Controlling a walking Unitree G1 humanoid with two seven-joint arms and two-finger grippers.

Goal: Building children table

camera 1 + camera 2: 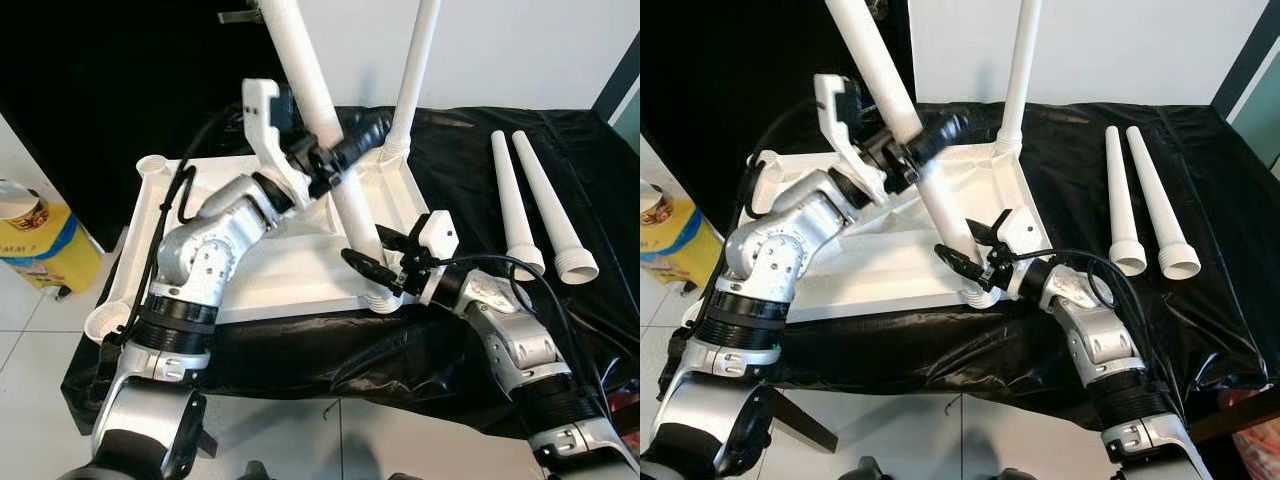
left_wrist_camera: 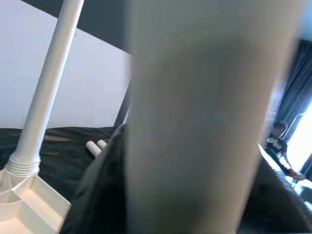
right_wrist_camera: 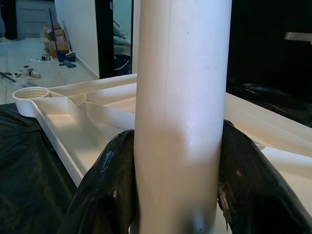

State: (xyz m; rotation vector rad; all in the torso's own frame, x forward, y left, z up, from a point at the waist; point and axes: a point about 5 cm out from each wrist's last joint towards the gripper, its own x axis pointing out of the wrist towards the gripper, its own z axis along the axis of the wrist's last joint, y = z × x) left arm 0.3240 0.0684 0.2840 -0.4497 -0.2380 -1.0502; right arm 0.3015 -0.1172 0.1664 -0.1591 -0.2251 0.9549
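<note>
The white plastic tabletop (image 1: 270,275) lies upside down on a black-draped surface (image 1: 480,160), one long white tapered leg (image 1: 325,120) leaning at its near corner socket. Both grippers clamp that leg — the left gripper (image 1: 322,160) midway up, the right gripper (image 1: 372,268) near the base. Another leg (image 1: 415,70) stands upright at the far corner — two loose white legs (image 1: 530,200) lie side by side close together, to the right.

The upturned white tabletop (image 1: 290,255) fills the black-covered table's (image 1: 470,180) left half. 2 legs stand at its right corners: a far upright leg (image 1: 415,70) and a near tilted leg (image 1: 325,130), with open room between them. 2 loose legs (image 1: 535,200) lie towards the table's right edge.
</note>
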